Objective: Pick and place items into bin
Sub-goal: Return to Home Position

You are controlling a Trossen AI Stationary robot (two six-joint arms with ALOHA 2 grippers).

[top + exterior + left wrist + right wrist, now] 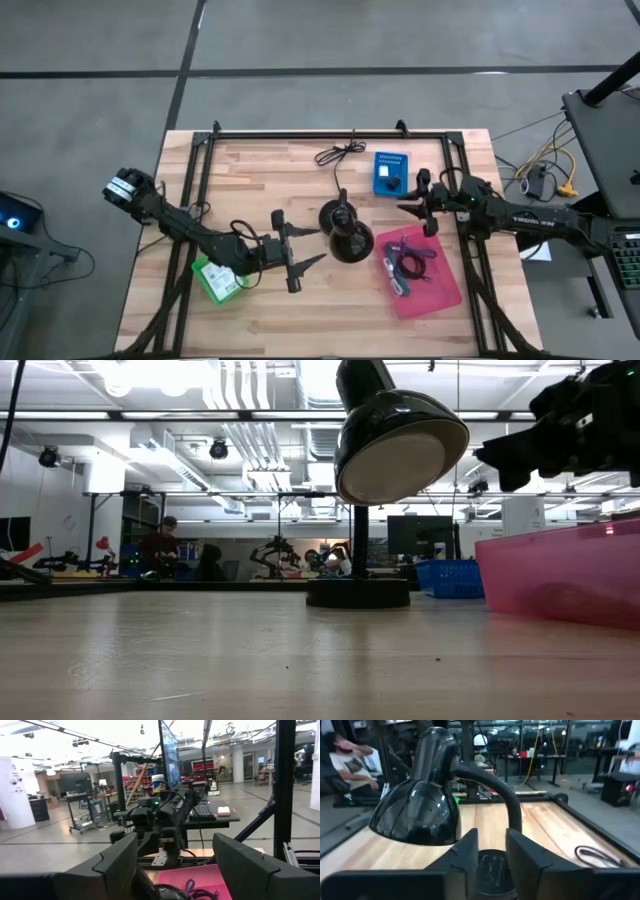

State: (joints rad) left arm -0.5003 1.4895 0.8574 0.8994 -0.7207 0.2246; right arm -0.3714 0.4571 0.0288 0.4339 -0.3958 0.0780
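Observation:
The pink bin [432,285] lies right of centre and holds a purple cable [410,266] and dark cable. My left gripper [322,245] is open, level above the table, just left of the black lamp [345,235]; its wrist view looks past wide-apart fingers [115,865] to the bin [200,879]. My right gripper [408,208] hovers over the bin's far edge, open by a narrow gap [492,852], holding nothing. A coiled black cable [338,155] lies near the far edge. A blue box [390,172] carries a small black piece. A green and white packet [215,278] lies under the left arm.
The black lamp stands mid-table on its round base [358,592], with its shade [400,440] raised, between my two grippers. A black frame rail [330,133] runs along the table's far edge and down both sides. Bare wood [330,310] shows at the near edge. People sit in the room beyond.

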